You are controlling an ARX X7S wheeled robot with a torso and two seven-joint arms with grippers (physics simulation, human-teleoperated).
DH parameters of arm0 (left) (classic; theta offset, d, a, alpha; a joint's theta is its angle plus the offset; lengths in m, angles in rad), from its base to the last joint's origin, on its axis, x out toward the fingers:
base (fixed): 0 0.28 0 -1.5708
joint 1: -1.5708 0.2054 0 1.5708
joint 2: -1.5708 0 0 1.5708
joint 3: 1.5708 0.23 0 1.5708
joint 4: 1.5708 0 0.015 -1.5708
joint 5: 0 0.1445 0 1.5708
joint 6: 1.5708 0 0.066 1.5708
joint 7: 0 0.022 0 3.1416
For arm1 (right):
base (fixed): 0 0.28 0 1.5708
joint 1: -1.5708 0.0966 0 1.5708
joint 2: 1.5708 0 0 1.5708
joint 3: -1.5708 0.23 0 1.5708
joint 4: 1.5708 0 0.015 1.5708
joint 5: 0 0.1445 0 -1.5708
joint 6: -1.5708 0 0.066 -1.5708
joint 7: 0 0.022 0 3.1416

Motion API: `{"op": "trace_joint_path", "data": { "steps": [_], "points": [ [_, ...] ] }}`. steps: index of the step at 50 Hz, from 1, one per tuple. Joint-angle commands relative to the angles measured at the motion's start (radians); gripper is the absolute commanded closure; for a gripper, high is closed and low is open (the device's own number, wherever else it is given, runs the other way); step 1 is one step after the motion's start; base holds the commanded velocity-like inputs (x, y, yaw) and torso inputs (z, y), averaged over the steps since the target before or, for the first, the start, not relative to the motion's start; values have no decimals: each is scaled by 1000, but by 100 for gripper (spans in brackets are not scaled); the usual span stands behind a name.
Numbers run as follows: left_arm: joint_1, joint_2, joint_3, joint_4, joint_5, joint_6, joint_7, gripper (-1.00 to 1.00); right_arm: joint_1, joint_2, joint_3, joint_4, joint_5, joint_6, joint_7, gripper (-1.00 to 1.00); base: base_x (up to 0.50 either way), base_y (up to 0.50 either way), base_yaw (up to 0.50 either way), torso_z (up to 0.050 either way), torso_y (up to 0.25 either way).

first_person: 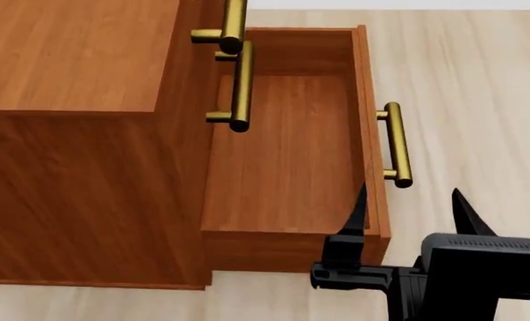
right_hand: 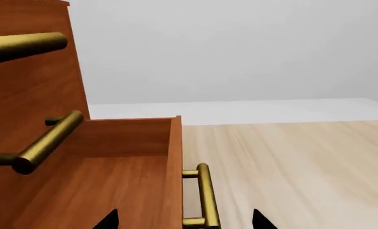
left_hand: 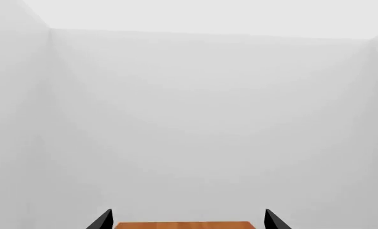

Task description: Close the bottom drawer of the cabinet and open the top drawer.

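- The bottom drawer (first_person: 287, 160) stands pulled out of the cabinet (first_person: 77, 134).
- Right gripper (first_person: 409, 207): fingers spread wide, empty, straddling the drawer's front near its brass handle (first_person: 397, 144).
- Left gripper (left_hand: 187, 220): fingers parted, empty.

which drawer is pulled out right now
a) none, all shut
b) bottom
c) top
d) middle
b: the bottom drawer stands pulled out from the cabinet, its inside bare and its handle far forward, while the two handles above sit back against the cabinet front.
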Motion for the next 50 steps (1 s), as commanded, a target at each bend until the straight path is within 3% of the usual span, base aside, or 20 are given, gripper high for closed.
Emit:
{"op": "trace_joint_path", "data": {
  "steps": [1, 28, 50],
  "points": [
    [-4, -12, 8, -5, -13, 10, -15, -100, 7, 4, -2, 1, 6, 2, 4, -100, 0, 0, 0, 0, 0],
    [6, -39, 31, -11, -29, 39, -44, -100, 62, -45, 155, -18, 223, 111, 38, -100, 0, 0, 0, 0, 0],
    [10, -60, 38, -17, -46, 60, -65, -100, 202, 76, 172, 65, 186, 219, 84, -100, 0, 0, 0, 0, 0]
  ]
}}
